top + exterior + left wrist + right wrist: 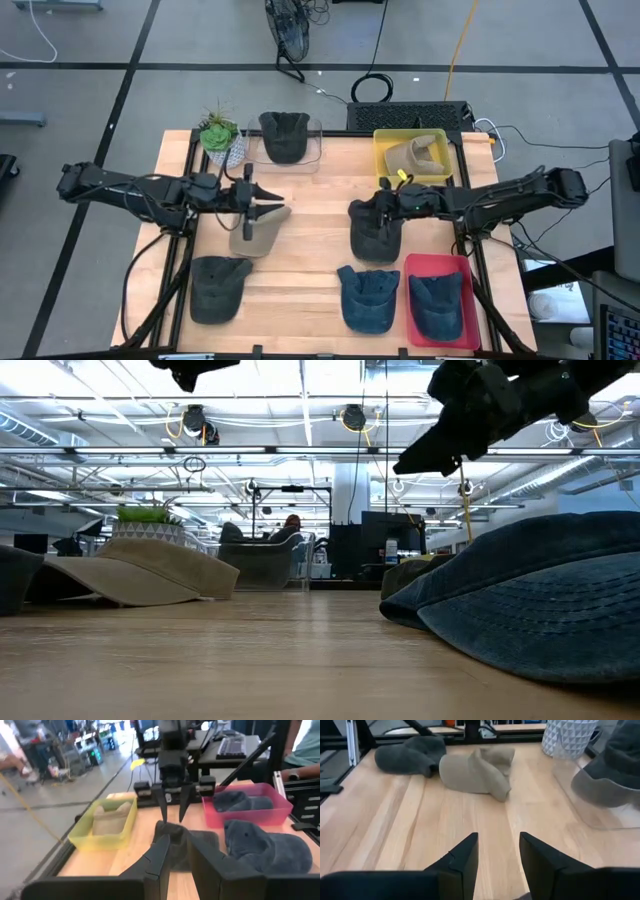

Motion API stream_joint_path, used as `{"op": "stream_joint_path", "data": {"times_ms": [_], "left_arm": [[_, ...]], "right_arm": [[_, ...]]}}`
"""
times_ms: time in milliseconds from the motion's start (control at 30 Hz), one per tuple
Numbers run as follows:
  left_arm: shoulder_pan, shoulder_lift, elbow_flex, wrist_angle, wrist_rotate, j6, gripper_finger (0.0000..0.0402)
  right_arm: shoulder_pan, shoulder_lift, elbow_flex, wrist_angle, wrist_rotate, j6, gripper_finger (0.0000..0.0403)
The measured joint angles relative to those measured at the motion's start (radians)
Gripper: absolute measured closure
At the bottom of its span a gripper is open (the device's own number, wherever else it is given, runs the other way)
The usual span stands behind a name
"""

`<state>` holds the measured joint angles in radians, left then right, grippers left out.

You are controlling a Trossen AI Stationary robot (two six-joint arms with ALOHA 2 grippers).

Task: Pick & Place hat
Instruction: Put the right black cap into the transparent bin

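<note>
Left gripper: fingers slightly parted, empty, above the tan hat on the table. Right gripper: parted, empty. Seven hats; three bins.

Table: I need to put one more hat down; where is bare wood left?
Free: the middle strip between the tan hat and the dark hat, running back to the clear tray. Crowded: the front edge, with the grey hat, blue hat and red tray.
</note>
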<state>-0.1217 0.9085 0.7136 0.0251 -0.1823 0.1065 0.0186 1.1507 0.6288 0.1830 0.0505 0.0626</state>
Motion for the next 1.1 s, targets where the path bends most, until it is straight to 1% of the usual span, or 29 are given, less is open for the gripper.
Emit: {"op": "stream_joint_path", "data": {"times_ms": [67,167,267,367,467,633,733,800,933,1033,1100], "left_arm": [[-0.013,-0.004,0.000,0.006,0.009,0.032,0.0323],[-0.029,-0.002,0.000,0.011,0.019,0.067,0.0323],[-0.037,-0.001,0.000,0.018,0.016,0.073,0.0323],[-0.036,-0.001,0.000,0.016,-0.014,0.089,0.0323],[-0.035,-0.001,0.000,0.015,-0.059,0.113,0.0323],[-0.035,-0.001,0.000,0.014,-0.065,0.083,0.0323],[-0.035,0.000,0.000,0.014,-0.063,0.048,0.0323],[-0.035,0.000,0.000,0.013,-0.063,0.026,0.0323],[-0.035,0.000,0.000,0.009,-0.063,0.008,0.0323],[-0.036,0.000,0.000,0.009,-0.053,-0.020,0.0323],[-0.036,0.000,0.000,0.009,-0.046,-0.039,0.0323]], "right_arm": [[0.009,0.006,0.009,-0.039,0.000,-0.008,0.0282],[0.023,0.008,0.015,-0.156,0.000,-0.026,0.0282],[0.032,0.008,0.015,-0.286,-0.008,0.023,0.0282],[0.036,0.004,0.015,-0.407,-0.052,0.075,0.0282],[0.036,0.004,0.015,-0.474,-0.052,0.117,0.0280],[0.036,0.004,0.014,-0.491,-0.043,0.152,0.0271],[0.036,0.004,0.014,-0.502,0.024,0.134,0.0260],[0.035,0.004,0.013,-0.516,0.051,0.119,0.0252],[0.036,0.004,0.013,-0.513,0.053,0.095,0.0242],[0.036,0.004,0.013,-0.518,0.050,0.109,0.0241],[0.036,0.004,0.013,-0.524,0.007,0.133,0.0243]]}}
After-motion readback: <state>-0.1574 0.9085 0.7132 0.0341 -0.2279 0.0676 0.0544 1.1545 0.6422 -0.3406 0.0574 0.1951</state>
